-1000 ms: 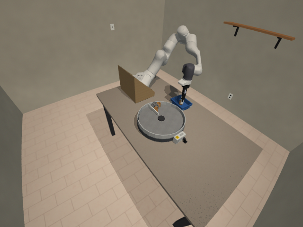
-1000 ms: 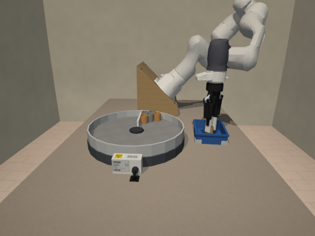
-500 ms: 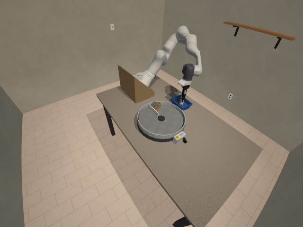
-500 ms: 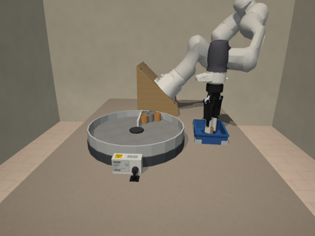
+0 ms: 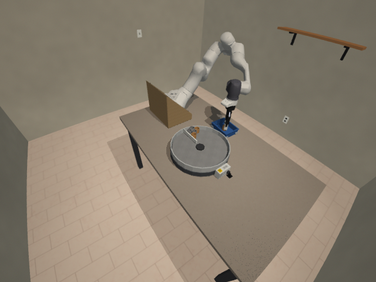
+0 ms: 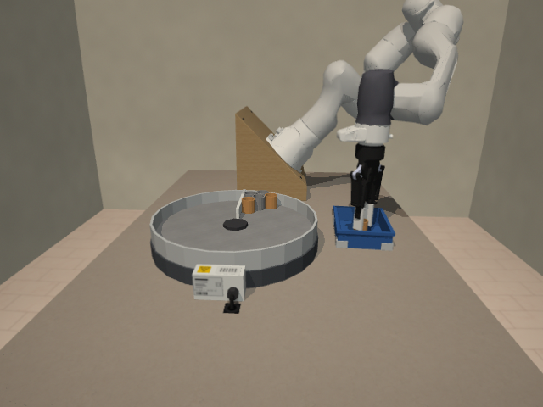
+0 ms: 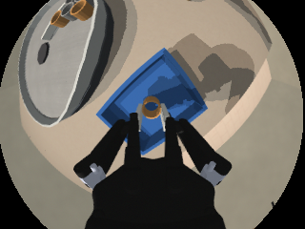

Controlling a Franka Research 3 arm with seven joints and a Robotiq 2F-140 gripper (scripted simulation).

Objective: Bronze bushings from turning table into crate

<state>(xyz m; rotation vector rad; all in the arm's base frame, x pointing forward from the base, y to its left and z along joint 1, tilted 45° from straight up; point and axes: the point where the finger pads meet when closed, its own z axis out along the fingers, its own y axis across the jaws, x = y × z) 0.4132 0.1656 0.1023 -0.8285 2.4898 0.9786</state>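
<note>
My gripper [image 5: 225, 126] [image 6: 364, 225] [image 7: 152, 109] is shut on a bronze bushing [image 6: 365, 224] [image 7: 152, 107] and reaches down inside the blue crate [image 5: 234, 131] [image 6: 364, 240] [image 7: 121, 109], which stands right of the turning table [image 5: 197, 165] [image 6: 210, 248] [image 7: 38, 95]. Two bronze bushings [image 5: 195, 129] [image 6: 248, 204] [image 6: 271, 200] [image 7: 61, 18] [image 7: 78, 8] stand at the back of the table beside a white divider [image 5: 190, 134] [image 6: 238, 205]. Grey steel bushings [image 5: 191, 130] [image 6: 259, 199] stand bunched with them. A black hub [image 5: 200, 147] [image 6: 235, 225] [image 7: 44, 52] marks the table's middle.
A brown wedge-shaped board [image 5: 165, 106] [image 6: 259, 162] stands behind the turning table by the arm's base. A white control box [image 5: 222, 170] [image 6: 218, 281] with a black switch sits at the turning table's front edge. A wall shelf [image 5: 321, 37] hangs at the far right.
</note>
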